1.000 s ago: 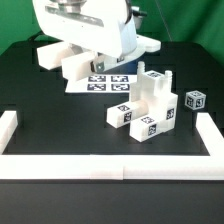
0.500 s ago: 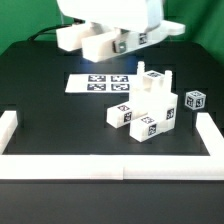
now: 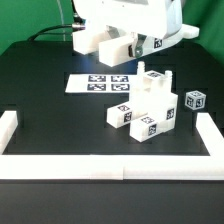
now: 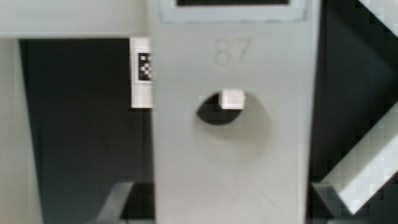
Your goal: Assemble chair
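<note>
table [image 3: 45, 125]: matte black top, filling most of the exterior view; faint pale sheen toward its far edge.
border wall [image 3: 110, 167]: low, white, blocky; runs along the table's near edge and turns back at both ends, with short raised sections at the exterior view's left and right.
marker board [image 3: 100, 83]: thin, flat, white, carrying rows of black-and-white square tags; lies on the table toward the back, near the middle.
backdrop [image 3: 22, 15]: plain green, seen behind the table at the upper corners.
front panel [image 3: 110, 200]: black, below the border wall.
light: soft, even; shadows faint and short.
</note>
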`<state>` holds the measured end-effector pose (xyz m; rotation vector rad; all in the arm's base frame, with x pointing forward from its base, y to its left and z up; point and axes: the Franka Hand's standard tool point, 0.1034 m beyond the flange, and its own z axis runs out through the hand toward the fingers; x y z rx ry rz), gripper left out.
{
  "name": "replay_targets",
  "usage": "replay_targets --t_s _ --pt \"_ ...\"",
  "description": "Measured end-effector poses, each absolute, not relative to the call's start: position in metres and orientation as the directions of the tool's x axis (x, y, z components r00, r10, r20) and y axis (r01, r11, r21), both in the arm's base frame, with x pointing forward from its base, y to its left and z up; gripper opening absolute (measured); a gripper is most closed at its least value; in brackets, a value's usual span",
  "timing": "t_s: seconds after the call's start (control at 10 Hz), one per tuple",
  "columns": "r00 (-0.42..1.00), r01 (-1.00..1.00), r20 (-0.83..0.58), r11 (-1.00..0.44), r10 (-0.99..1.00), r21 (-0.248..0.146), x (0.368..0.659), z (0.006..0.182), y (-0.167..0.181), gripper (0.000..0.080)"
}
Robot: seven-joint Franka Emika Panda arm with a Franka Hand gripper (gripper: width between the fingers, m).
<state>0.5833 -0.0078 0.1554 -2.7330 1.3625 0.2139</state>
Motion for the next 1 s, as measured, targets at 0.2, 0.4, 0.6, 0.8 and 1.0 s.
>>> replay_targets --t_s 0.2,0.4,0.6,0.8,1.0 --pt "0.547 -0.833 -0.153 -0.554 -0.823 0.003 0.571 0.150 0.019 0.0288" --pt "0.555 -0.828 -0.140 -0.560 -0.820 -0.003 0.571 0.145 0.035 0.0288" --pt "0.557 -0.827 -0.141 -0.563 -0.818 -0.003 0.571 0.144 0.034 0.0288" --pt "0.549 -0.833 -0.134 -0.554 -0.825 -0.005 0.571 0.142 0.037 0.0288" --pt "0.556 -0.828 -0.130 -0.561 -0.821 -0.006 0.570 0.138 0.045 0.0288"
